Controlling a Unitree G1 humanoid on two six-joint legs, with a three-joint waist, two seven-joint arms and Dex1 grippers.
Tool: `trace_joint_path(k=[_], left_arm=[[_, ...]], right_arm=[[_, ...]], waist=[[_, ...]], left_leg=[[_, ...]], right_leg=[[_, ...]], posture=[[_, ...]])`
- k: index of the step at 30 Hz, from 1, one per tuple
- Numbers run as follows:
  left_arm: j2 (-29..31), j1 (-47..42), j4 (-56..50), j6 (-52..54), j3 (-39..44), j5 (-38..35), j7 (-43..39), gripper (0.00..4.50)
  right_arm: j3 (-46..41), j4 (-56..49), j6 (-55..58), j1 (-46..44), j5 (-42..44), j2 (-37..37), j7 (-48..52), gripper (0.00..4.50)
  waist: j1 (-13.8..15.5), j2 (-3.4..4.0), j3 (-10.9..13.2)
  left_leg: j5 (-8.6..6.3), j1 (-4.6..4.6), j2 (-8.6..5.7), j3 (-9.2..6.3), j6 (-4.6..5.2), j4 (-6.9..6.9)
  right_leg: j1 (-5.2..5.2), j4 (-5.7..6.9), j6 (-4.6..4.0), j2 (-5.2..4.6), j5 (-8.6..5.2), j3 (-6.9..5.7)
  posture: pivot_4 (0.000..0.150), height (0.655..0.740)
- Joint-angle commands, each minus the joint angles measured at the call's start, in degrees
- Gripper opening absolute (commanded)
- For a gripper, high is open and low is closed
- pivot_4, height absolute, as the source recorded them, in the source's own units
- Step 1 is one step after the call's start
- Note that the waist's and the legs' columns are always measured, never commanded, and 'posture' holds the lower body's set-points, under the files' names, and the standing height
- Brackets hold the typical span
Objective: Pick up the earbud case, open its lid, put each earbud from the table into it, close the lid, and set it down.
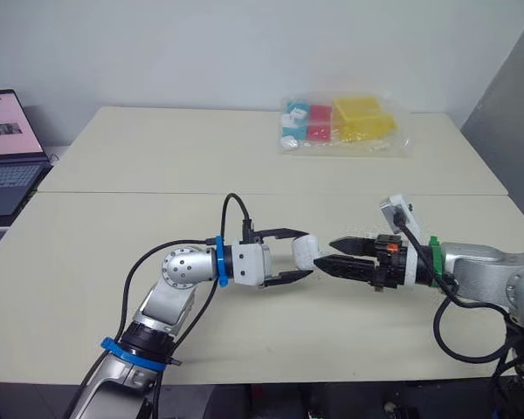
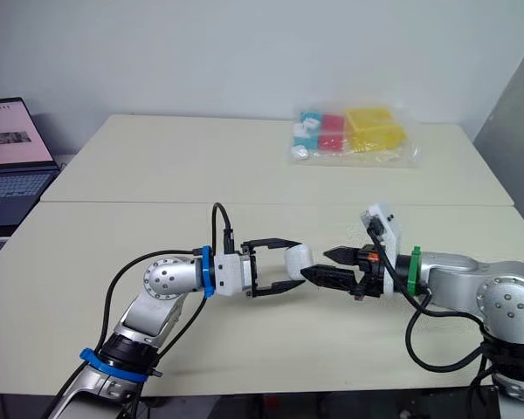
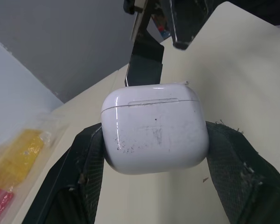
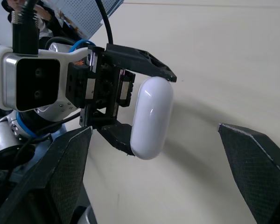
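Note:
The white earbud case [image 1: 305, 251] hangs above the table [image 1: 113, 253], pinched at its sides by my left gripper [image 1: 308, 255], which is shut on it. In the left wrist view the case [image 3: 154, 133] shows a closed lid with its seam line near the far end, and the two pads [image 3: 86, 163] press both flanks. My right gripper [image 1: 326, 253] points at the case from the right, open, its tips almost at the case's end. In the right wrist view the case [image 4: 151, 116] lies between and ahead of the spread fingers [image 4: 60, 168].
A clear bag of coloured blocks [image 1: 345, 125] lies at the back right of the table. A laptop [image 1: 4, 148] stands off the table's left edge. A seam [image 1: 157, 193] runs across the tabletop.

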Motion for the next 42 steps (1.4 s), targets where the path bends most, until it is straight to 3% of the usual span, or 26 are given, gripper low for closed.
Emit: trace_joint_path(k=[1, 15, 18, 26, 27, 33, 35, 38, 42], left_arm=[[-0.5, -1.0, -0.8, -0.3, 0.1, -0.8, 0.9, 2.79], [-0.5, 0.0, -2.7, -0.6, -1.0, 0.3, 2.1, 2.79], [-0.3, -0.3, -2.7, -0.2, -1.2, 0.1, 1.6, 2.79], [-0.3, -0.5, -2.5, -0.9, -1.1, 0.5, 1.8, 2.79], [-0.3, -0.5, -2.4, -1.2, -1.1, 0.7, 2.0, 2.79], [-1.1, -0.5, -2.4, 1.2, -0.2, -0.3, 3.4, 2.79], [-0.9, -0.7, -2.1, 1.9, 0.0, -0.3, 3.4, 3.57], [0.1, -1.6, 0.2, -1.2, 0.0, 4.1, 5.1, 4.39], [1.7, -1.7, 1.4, -0.5, -0.4, 5.4, 5.2, 4.5]], right_arm=[[1.0, -0.2, -0.2, -1.3, 3.1, 0.0, -1.4, 4.5], [4.9, 3.5, -0.6, -3.7, 3.7, 0.6, -2.8, 4.5], [5.1, 3.9, -0.8, -4.0, 3.3, 0.8, -2.8, 3.9], [5.3, 4.3, -0.8, -3.8, 3.8, 0.9, -2.8, 0.87], [5.2, 4.4, -0.8, -3.7, 3.9, 0.9, -3.0, 0.77], [5.3, 4.4, -1.1, -2.9, 5.8, 1.1, -4.3, 0.78], [5.3, 4.4, -1.1, -2.8, 6.2, 0.9, -4.4, 0.78], [5.3, 4.4, -0.8, -2.7, 6.5, 0.3, -4.2, 0.78], [5.2, 4.3, -0.2, -3.0, 4.9, -1.1, -2.9, 0.78]], waist=[[0.0, 0.0, 0.0], [0.0, 0.0, 0.0], [0.0, 0.0, 0.0], [0.0, 0.0, 0.0], [0.0, 0.0, 0.0], [0.0, 0.0, 0.0], [0.0, 0.0, 0.0], [0.0, 0.01, 0.0], [0.0, 0.01, 0.0]], left_leg=[[0.0, 0.0, 0.0, 0.0, 0.0, 0.0], [0.0, -0.04, 0.03, -0.01, 0.0, -0.03], [0.0, -0.04, 0.03, -0.01, 0.0, -0.03], [0.0, -0.05, 0.04, -0.02, 0.0, -0.04], [0.0, -0.05, 0.04, -0.02, 0.0, -0.04], [0.0, -0.06, 0.06, -0.02, 0.0, -0.05], [0.0, -0.07, 0.06, -0.03, 0.01, -0.05], [-0.01, -0.07, 0.06, -0.03, 0.01, -0.05], [-0.01, -0.06, 0.06, -0.03, 0.01, -0.06]], right_leg=[[0.0, 0.0, 0.0, 0.0, 0.0, 0.0], [-0.03, -0.05, 0.0, 0.03, -0.01, -0.01], [-0.03, -0.05, 0.0, 0.03, -0.01, 0.0], [-0.04, -0.07, -0.01, 0.03, -0.01, -0.01], [-0.04, -0.08, 0.0, 0.03, -0.01, -0.01], [-0.04, -0.08, -0.01, 0.03, -0.01, -0.01], [-0.05, -0.09, 0.0, 0.03, -0.01, -0.02], [-0.05, -0.09, 0.0, 0.03, -0.01, -0.02], [-0.06, -0.1, -0.01, 0.03, -0.01, -0.02]], posture=[[0.15, 0.74], [0.15, 0.74], [0.15, 0.74], [0.15, 0.74], [0.15, 0.74], [0.15, 0.74], [0.15, 0.74], [0.15, 0.74], [0.15, 0.74]])
